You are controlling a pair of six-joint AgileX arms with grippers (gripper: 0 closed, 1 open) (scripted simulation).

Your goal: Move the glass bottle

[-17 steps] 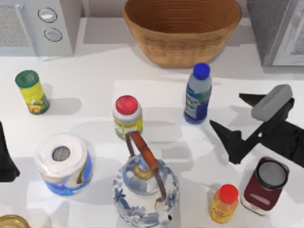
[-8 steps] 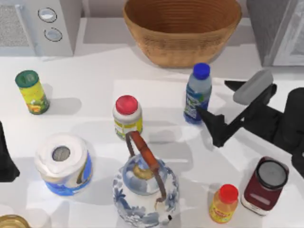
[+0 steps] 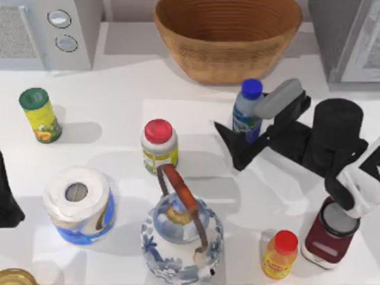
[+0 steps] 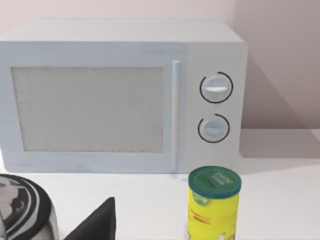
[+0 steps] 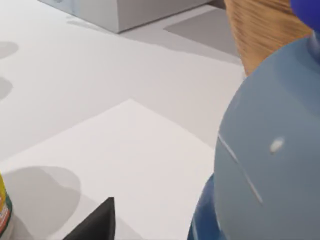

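White tabletop (image 3: pixel 119 83) holds the glass bottle (image 3: pixel 246 113) upright in front of the wicker basket (image 3: pixel 228 38), right of centre. My right gripper (image 3: pixel 249 130) has its fingers spread around the bottle, one finger (image 3: pixel 233 147) to its near side. My left arm (image 3: pixel 7 196) sits at the table's left edge

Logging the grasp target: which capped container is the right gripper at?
The glass bottle, blue-capped, beside the basket; the right gripper straddles it.
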